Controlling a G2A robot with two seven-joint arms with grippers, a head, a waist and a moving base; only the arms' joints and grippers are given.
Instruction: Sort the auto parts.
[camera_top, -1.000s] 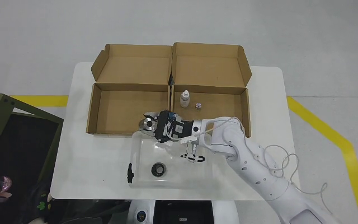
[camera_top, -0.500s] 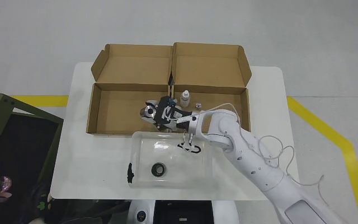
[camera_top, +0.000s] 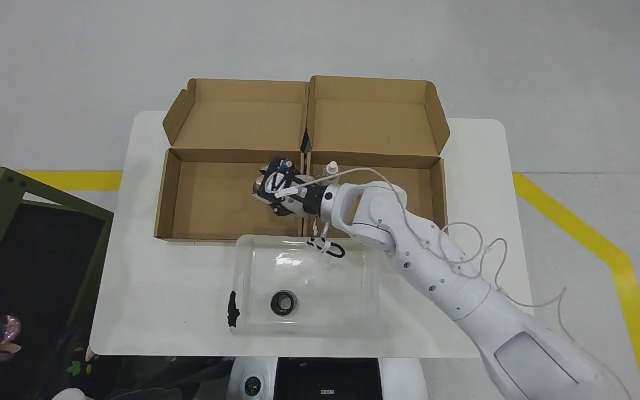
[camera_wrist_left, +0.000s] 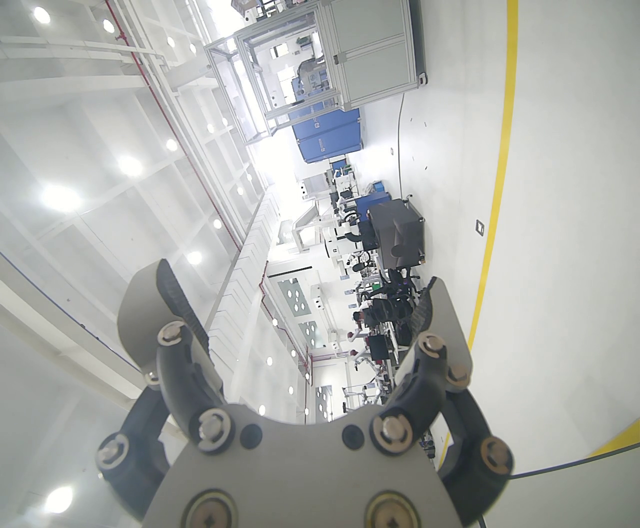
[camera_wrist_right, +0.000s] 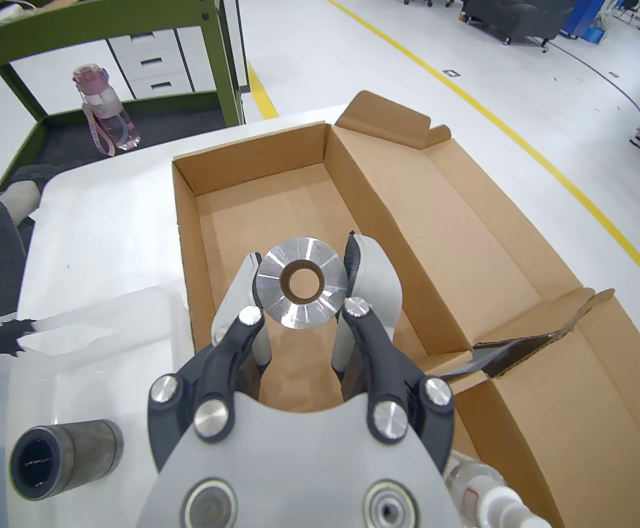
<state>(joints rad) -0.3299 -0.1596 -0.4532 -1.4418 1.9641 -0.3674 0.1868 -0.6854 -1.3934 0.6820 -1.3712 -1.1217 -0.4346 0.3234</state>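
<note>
Wide open and holding nothing: the left pincer, aimed up at the hall ceiling.

The white desk carries the rest. The left cardboard box, lid flap open, lies directly under the right pincer and stretches away from it toward the robot's left. The clear plastic bin sits just on the robot's side of that pincer, against the box's near wall. A small black part is at the bin's left wall, well apart from the pincer, nearer the robot and to the pincer's left. Cannot tell if it is inside the bin or hooked on the wall. A dark cylindrical sleeve stands upright in the bin, well apart from the pincer, on the robot's side of it.

The right pincer is closed partway on a silver metal ring. Both fingers press the ring's rim, and its bored flat face is turned to the wrist camera. The ring hangs between the fingertips over the left box's floor, at the end next to the other box. It does not touch the cardboard.

A white bottle stands near the pincer's right, past the shared wall. It is inside the right cardboard box, which lies to the pincer's right, lid open too.
</note>
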